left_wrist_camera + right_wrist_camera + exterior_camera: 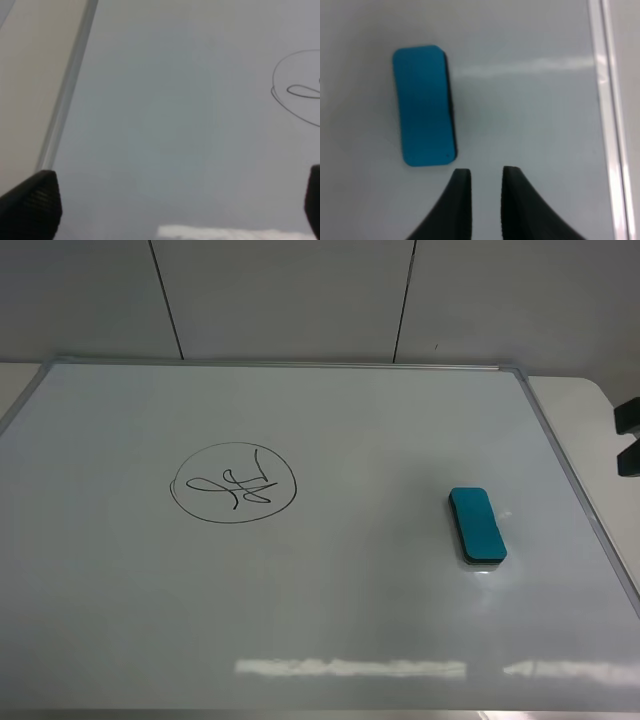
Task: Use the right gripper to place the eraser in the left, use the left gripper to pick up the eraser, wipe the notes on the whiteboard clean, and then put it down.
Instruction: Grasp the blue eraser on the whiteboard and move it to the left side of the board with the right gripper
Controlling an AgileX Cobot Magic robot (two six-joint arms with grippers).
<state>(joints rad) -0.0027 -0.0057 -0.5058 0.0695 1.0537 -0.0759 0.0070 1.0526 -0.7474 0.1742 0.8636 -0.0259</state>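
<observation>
Eraser [477, 525] teal, rounded, dark underside; right fingers [460, 205] nearly closed, empty; left fingers [30, 210] spread.

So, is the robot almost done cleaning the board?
Not nearly. Done: nothing yet; the notes are all there on the whiteboard. In hand: the right gripper hangs well to the right of the eraser, fingers nearly together and empty, while the left gripper waits wide open near the notes. Left: move the eraser over to the left, grab it, wipe the notes and put it down.
</observation>
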